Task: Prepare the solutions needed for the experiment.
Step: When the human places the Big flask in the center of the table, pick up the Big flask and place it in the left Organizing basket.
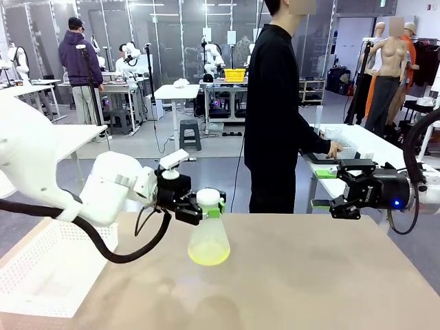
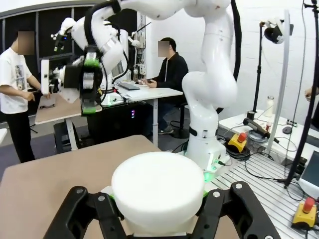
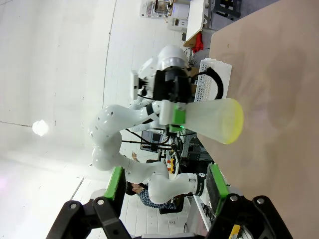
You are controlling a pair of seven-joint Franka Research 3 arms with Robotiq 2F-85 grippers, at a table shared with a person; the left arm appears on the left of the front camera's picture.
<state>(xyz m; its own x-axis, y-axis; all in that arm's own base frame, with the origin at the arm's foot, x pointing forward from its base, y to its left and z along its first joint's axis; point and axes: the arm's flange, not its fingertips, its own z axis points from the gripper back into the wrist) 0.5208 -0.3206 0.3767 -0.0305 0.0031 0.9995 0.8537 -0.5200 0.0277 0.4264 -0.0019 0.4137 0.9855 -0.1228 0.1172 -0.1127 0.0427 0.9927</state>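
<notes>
Above table (image 1: 330, 275): one flask (image 1: 209, 240), two grippers (image 1: 206, 206) (image 1: 323, 204).

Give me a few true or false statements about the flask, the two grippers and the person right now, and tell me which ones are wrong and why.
1. The left gripper is shut on the flask at its white-capped neck. True.
2. The flask is lying on its side on the table. False: it hangs upright from the gripper.
3. The solution is a shallow yellow-green layer at the flask's bottom. True.
4. The right gripper is also clamped on the flask. False: it is open and apart from it, off to the right.
5. The person is holding the flask's cap. False: their hand rests on a side table.
</notes>
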